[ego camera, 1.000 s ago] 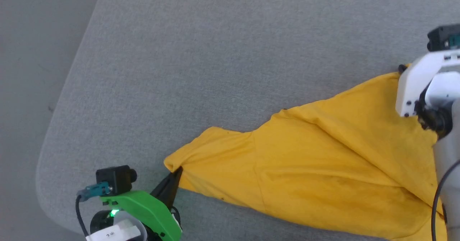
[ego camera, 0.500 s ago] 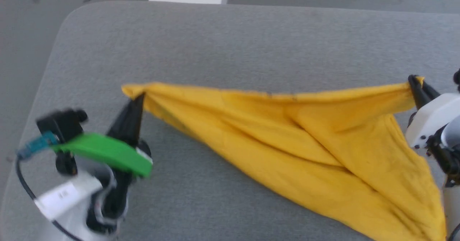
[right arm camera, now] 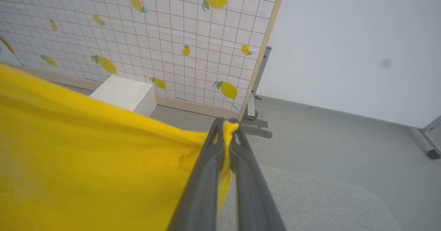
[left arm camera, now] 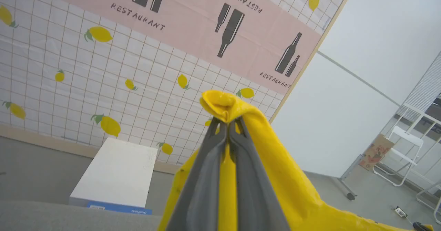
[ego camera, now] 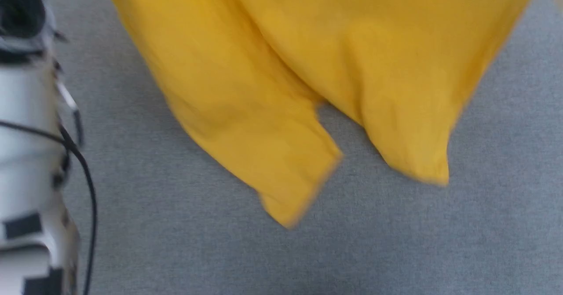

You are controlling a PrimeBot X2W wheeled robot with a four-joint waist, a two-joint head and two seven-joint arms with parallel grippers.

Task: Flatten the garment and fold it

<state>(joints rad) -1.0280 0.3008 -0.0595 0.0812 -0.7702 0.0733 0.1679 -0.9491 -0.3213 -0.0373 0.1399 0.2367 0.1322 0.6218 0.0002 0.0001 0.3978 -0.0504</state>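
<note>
The yellow garment (ego camera: 272,66) hangs in the air above the grey table (ego camera: 396,242), its sleeves dangling at the lower end; its print is hidden. In the left wrist view my left gripper (left arm camera: 228,121) is shut on a bunched corner of the garment (left arm camera: 224,103), which drapes down to the right. In the right wrist view my right gripper (right arm camera: 226,122) is shut on another edge of the garment (right arm camera: 86,155), which stretches off to the left. A pale left forearm (ego camera: 26,154) with a black cable stands at the left edge of the head view.
A white box (left arm camera: 117,172) sits on the floor beyond the table, before a lemon-print tiled wall (left arm camera: 69,69). A panel stand (right arm camera: 256,83) and plain white wall are at the right. The table's rounded far corner (right arm camera: 344,196) lies under my right gripper.
Both arms have lifted the garment off the table; it was stretched low between the grippers and now hangs free. The head camera has shifted, so the grippers left its picture.
</note>
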